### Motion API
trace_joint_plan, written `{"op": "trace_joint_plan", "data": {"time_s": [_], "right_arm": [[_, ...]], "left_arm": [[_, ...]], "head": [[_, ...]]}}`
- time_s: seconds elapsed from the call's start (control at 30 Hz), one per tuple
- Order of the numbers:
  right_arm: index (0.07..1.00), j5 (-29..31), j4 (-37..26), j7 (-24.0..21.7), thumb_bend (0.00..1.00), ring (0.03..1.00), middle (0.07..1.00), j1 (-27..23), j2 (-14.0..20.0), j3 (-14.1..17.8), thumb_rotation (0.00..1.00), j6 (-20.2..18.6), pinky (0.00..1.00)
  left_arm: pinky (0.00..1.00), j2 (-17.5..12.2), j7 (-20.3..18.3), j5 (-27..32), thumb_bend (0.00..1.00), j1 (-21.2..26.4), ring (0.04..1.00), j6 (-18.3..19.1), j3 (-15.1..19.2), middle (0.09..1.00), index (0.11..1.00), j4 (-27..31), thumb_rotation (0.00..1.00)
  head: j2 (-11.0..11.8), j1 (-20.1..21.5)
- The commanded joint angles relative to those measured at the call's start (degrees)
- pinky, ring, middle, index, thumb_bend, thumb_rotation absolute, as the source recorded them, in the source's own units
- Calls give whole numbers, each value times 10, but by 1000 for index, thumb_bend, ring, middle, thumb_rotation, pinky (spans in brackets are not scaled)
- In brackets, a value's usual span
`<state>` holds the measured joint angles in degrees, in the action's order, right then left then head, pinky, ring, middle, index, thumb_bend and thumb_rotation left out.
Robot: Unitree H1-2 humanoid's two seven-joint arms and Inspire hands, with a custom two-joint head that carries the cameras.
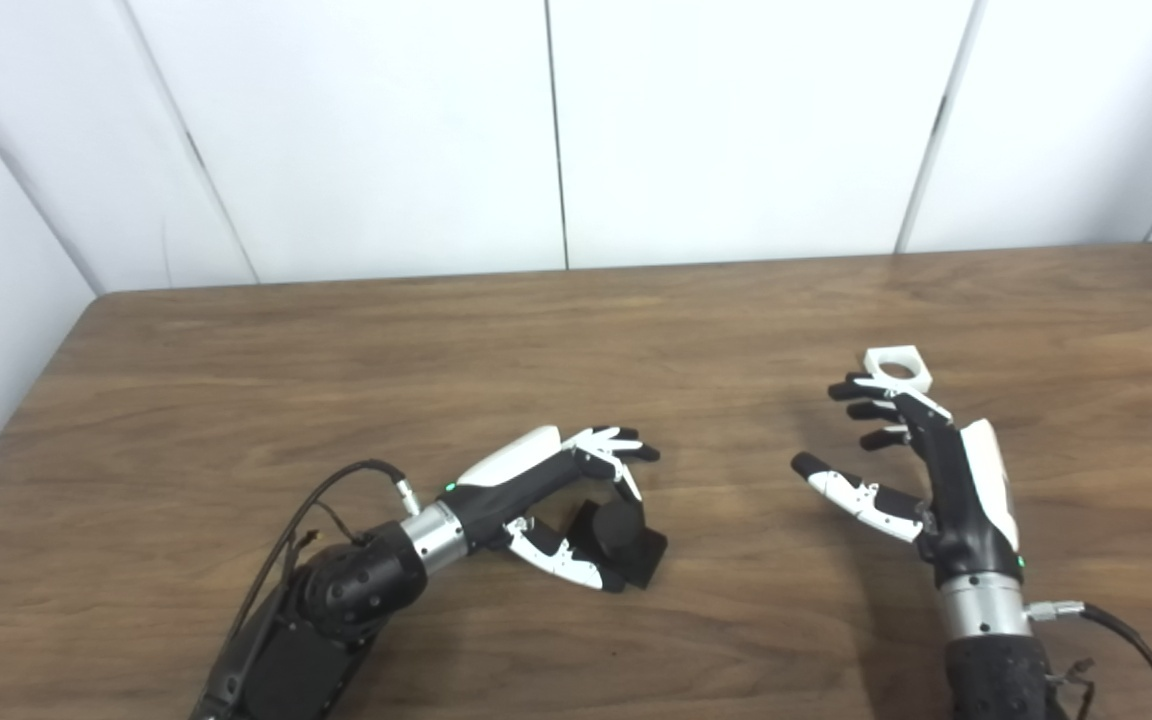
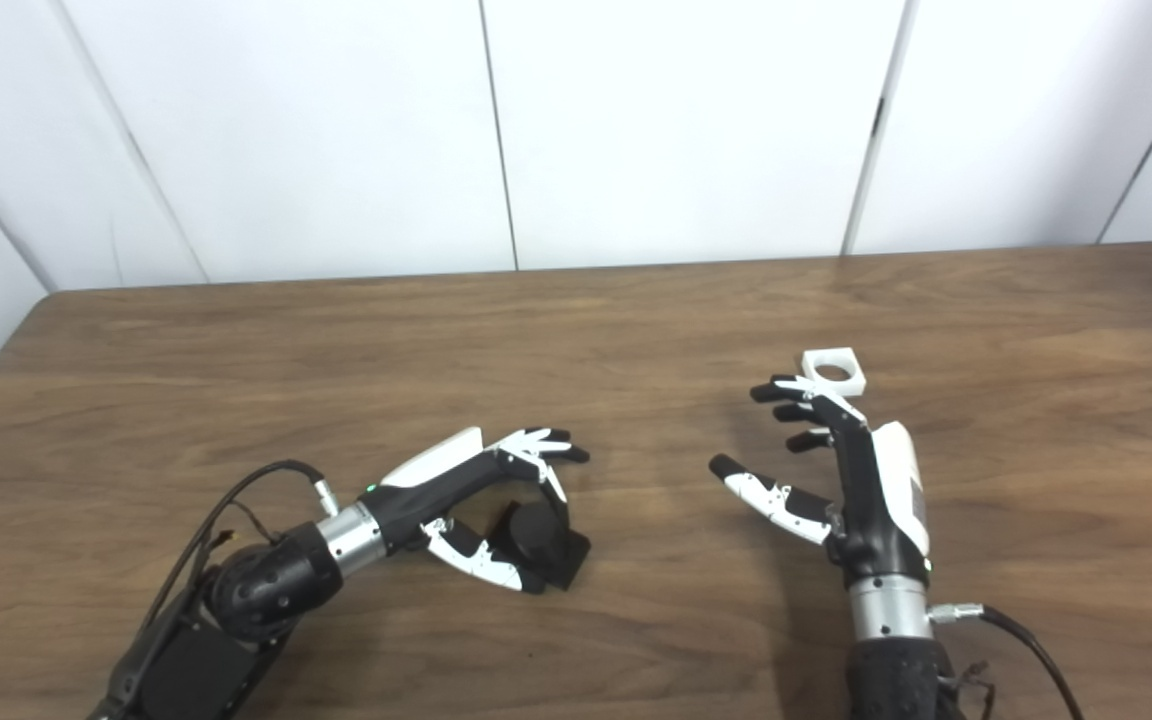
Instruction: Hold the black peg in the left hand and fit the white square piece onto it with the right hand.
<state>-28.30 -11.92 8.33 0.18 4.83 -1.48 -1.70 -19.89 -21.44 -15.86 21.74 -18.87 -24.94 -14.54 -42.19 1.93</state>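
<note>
No readable text, label, brand, number or sign appears anywhere in either view.

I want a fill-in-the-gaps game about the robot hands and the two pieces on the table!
1. The white square piece has a round ____ through its middle.
2. The black peg sits by the ____ hand.
3. The white square piece lies on the brown wooden table just beyond the fingertips of the ____ hand.

Missing words: hole; left; right
</note>
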Motion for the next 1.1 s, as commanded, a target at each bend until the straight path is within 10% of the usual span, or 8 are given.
{"op": "trace_joint_plan", "data": {"time_s": [0.0,0.63,1.07], "right_arm": [[659,-1,-22,3,571,709,787,-18,-3,-3,272,8,572],[665,-15,-43,-3,574,713,784,-21,2,-2,286,-10,587],[661,-52,-74,-78,612,765,792,-124,119,21,278,-57,630]], "left_arm": [[1000,-22,-35,-14,518,-10,976,12,-9,912,496,2,81],[996,-23,-34,-16,520,-9,980,8,-3,911,492,-16,74],[926,-44,-41,-13,521,-22,967,-6,9,907,493,-2,73]], "head": [[-2,-1],[-5,29],[16,161]]}}
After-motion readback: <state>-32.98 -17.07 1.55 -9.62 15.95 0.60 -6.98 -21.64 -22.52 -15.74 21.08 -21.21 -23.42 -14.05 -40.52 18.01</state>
